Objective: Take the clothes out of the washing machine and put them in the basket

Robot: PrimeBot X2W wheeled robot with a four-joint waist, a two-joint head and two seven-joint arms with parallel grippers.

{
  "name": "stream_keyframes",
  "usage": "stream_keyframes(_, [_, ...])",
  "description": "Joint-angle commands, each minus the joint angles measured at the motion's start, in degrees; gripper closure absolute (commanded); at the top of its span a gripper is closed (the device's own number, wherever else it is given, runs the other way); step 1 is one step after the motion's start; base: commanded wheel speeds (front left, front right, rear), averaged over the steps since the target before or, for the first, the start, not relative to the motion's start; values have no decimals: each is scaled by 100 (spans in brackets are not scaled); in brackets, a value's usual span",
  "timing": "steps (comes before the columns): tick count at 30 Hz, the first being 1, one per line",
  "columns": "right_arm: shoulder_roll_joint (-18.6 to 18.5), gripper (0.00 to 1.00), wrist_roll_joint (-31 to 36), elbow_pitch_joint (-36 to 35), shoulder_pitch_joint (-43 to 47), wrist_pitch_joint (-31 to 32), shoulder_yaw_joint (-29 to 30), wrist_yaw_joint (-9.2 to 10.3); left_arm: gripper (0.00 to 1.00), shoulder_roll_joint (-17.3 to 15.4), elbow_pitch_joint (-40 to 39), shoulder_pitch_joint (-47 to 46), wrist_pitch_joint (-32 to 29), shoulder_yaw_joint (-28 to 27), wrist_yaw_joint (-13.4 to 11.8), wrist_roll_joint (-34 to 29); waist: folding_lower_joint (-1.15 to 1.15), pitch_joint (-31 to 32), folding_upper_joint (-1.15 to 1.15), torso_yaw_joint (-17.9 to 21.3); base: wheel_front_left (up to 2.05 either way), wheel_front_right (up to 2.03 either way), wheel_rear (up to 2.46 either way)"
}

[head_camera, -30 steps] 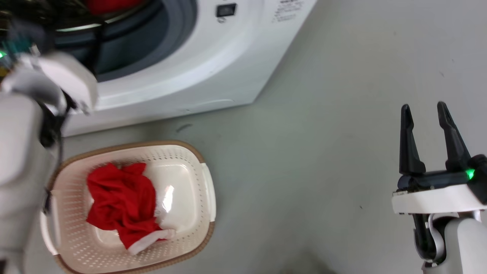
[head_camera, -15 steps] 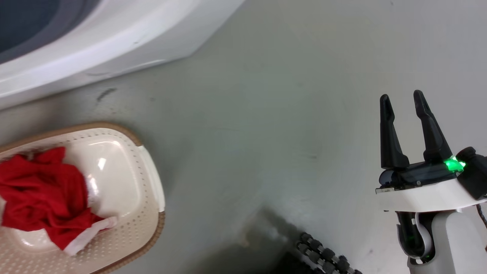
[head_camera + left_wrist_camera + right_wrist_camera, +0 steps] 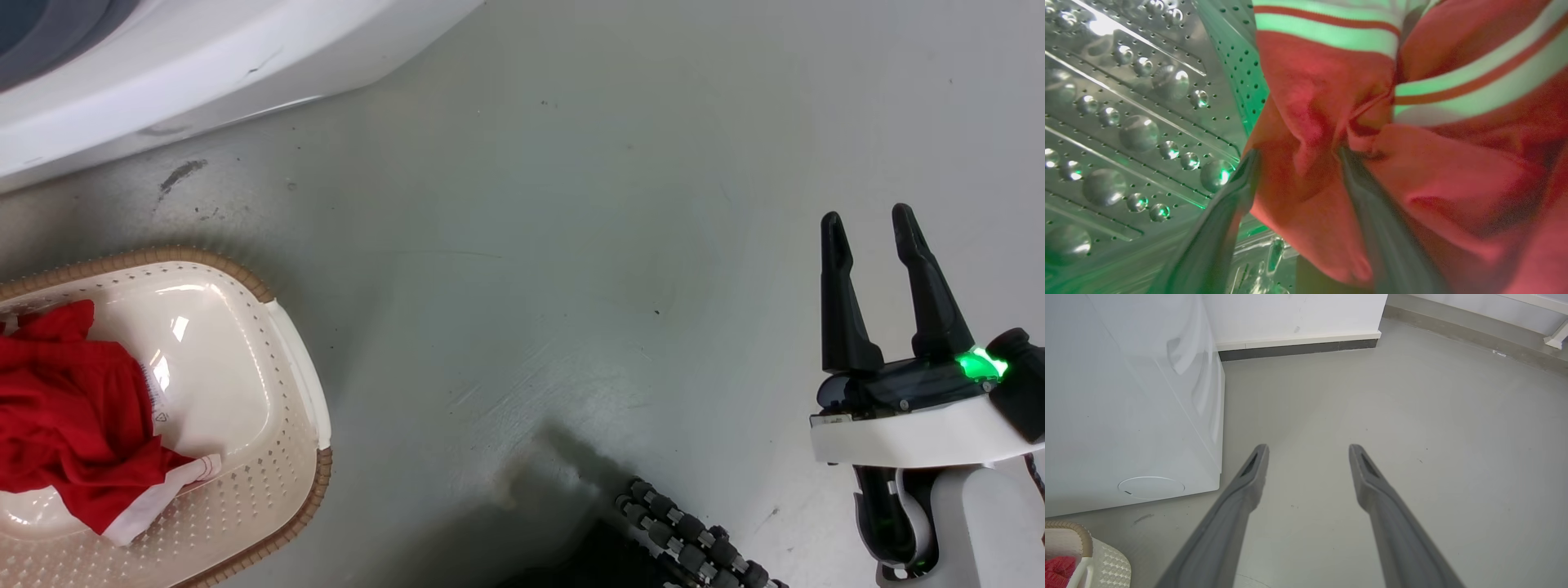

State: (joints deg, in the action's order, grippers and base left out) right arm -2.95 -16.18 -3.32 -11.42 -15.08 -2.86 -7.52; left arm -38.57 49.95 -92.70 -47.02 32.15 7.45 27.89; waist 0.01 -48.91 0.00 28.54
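A basket [image 3: 269, 482] is seen at the lower left of the head view, on the grey floor [image 3: 571, 245] just before the washer [image 3: 204, 57]. One crumpled red garment [image 3: 65, 408] with a white cuff is held in it, bunched to the left side, while the right part of the basket's bottom is left bare. In the left wrist view, more clothes [image 3: 1453, 183], red with white striped trim, are seen lying inside the perforated steel drum [image 3: 1139, 122]. The left gripper [image 3: 1298, 157] is set wide within the drum, and a fold of the red cloth is straddled by its two fingers. The right gripper [image 3: 865, 214] is held spread and empty above the floor, well apart from the basket.
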Motion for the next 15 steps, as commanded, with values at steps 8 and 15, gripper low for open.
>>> stream_keyframes(8, [12,0,-16,40,-60,-14,-35,6,100,-60,42,100,155,422,3,263,-1,-12,0,-29,0,0,0])
stream_keyframes(15, [12,0,44,109,-243,-14,-108,6,100,-239,46,-57,1073,474,-5,217,-1,130,0,-3,0,0,0])
